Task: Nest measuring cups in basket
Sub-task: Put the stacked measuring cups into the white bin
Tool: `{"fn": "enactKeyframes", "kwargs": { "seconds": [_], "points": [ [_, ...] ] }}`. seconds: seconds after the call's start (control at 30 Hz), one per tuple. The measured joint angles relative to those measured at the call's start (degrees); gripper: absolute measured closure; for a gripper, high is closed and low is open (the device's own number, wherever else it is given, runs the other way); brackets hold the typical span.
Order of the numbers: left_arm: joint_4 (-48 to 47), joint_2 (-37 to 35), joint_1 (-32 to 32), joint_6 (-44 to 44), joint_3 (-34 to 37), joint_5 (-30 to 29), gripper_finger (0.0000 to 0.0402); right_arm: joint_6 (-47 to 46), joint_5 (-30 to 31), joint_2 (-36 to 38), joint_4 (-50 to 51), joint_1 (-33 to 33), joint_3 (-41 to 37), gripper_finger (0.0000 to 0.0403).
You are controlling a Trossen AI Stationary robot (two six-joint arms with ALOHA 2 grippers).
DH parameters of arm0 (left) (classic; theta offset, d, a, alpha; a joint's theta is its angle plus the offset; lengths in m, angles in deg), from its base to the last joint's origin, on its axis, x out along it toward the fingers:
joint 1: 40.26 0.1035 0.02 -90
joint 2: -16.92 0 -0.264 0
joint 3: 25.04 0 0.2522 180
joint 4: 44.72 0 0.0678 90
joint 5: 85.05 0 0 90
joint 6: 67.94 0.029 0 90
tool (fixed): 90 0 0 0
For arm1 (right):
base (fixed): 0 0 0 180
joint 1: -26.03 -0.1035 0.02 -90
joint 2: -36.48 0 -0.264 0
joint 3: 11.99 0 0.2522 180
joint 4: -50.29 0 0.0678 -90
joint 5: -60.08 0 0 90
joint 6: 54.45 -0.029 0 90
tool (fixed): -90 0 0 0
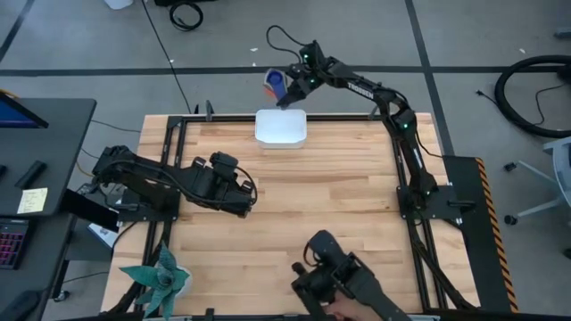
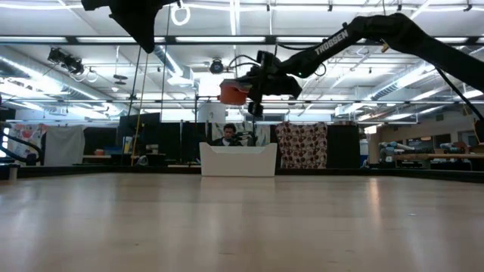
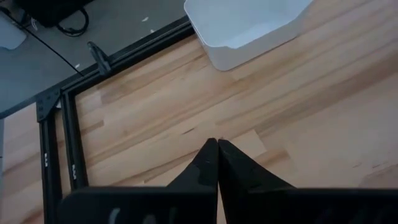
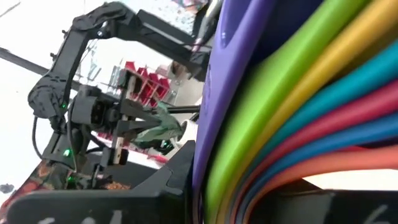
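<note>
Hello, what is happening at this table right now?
The right end effector holds a nested stack of measuring cups in the air, above and just behind the white basket at the table's far edge. The basket looks empty. The left end effector waits shut over the table's left side.

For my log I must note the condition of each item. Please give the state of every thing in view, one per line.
Measuring cups: nested in one stack, held in the air above and behind the basket.
Basket: upright on the table's far edge, nothing visible inside.
Right end effector: shut on the measuring cups.
Left end effector: shut, holding nothing, over the table's left side.
</note>
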Motion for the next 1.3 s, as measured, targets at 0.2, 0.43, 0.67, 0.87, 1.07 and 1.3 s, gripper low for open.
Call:
{"fn": "enactKeyframes", "kwargs": {
  "seconds": [0.2,0.43,0.67,0.87,1.07,1.3],
  "points": [
    [-0.02,0.0,0.0,0.0,0.0,-0.02,0.0396,7.58,3.05,0.0,5.69,2.52,0.0,0.031],
    [-0.02,0.0,0.0,0.0,0.0,-0.02,0.0395,16.33,5.25,0.0,11.92,2.21,-0.02,0.031],
    [0.0,0.0,-0.02,-0.01,0.0,1.49,0.0394,21.83,10.82,0.0,20.61,1.87,-0.04,0.031],
    [0.02,0.02,0.0,1.31,0.0,1.49,0.0394,25.41,16.21,0.0,29.82,-0.64,-0.04,0.031],
    [0.02,0.02,-0.02,1.53,0.0,1.49,0.0394,16.77,17.39,0.02,30.96,-3.37,-0.04,0.031],
    [0.09,0.02,-0.02,5.22,0.0,1.49,0.0393,7.72,13.76,0.07,31.82,-5.88,-0.05,0.031]
  ]
}}
